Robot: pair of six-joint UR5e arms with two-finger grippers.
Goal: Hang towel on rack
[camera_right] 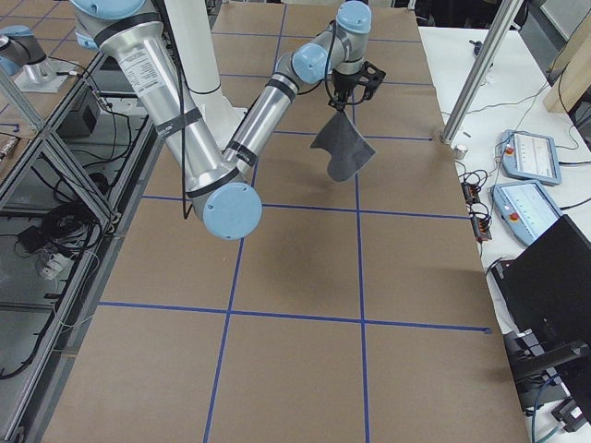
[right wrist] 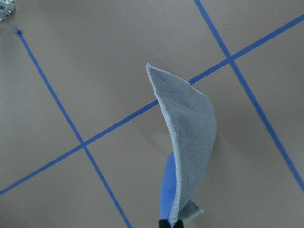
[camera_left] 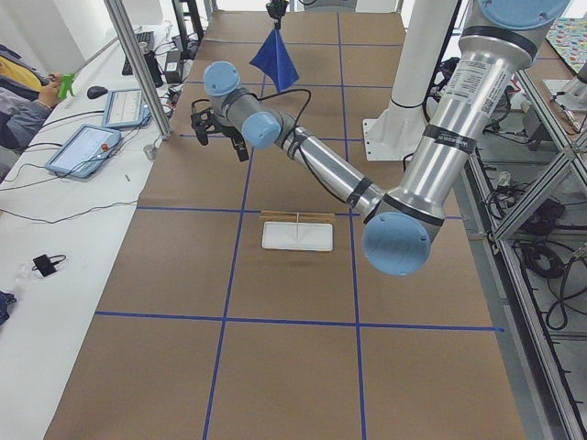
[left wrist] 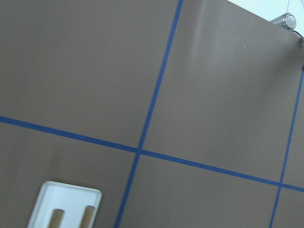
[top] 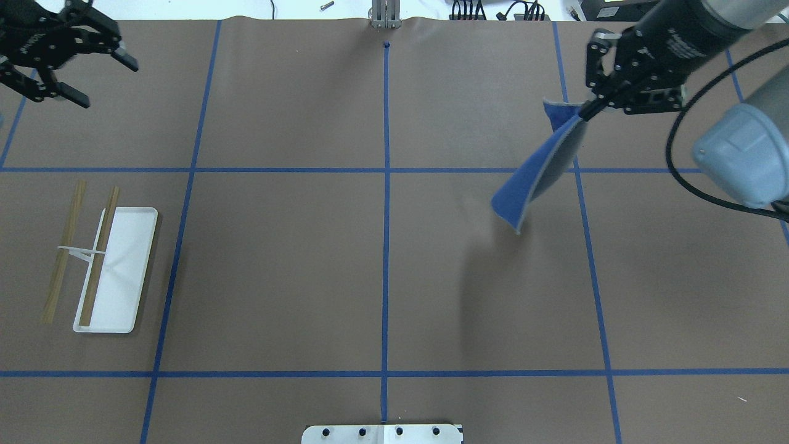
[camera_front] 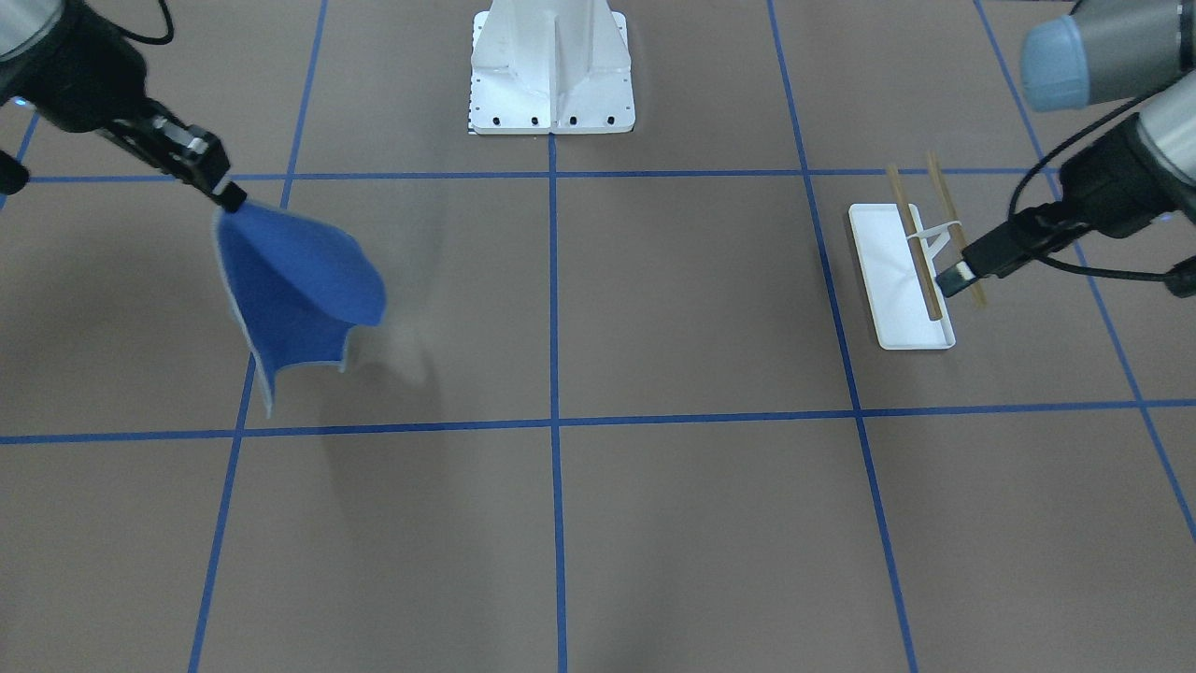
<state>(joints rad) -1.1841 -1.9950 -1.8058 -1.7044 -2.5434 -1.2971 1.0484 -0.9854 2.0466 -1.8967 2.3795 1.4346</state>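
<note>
The towel [top: 535, 176], blue on one side and grey on the other, hangs in the air by one corner from my right gripper [top: 585, 114], which is shut on it high over the table's right half. It also shows in the front view [camera_front: 299, 290] and in the right wrist view [right wrist: 190, 128]. The rack [top: 123, 271] stands on the left side, with a white tray base and two brown rods [top: 97, 256]. My left gripper [top: 108, 83] is open and empty, raised over the far left corner, apart from the rack. The left wrist view shows the rack's end [left wrist: 66, 206].
The white bolted robot pedestal [camera_front: 551, 75] stands at the robot's edge, middle. Blue tape lines [top: 385, 216] cross the brown table. Tablets and cables [camera_left: 87, 147] lie beyond the table's far edge on the operators' side.
</note>
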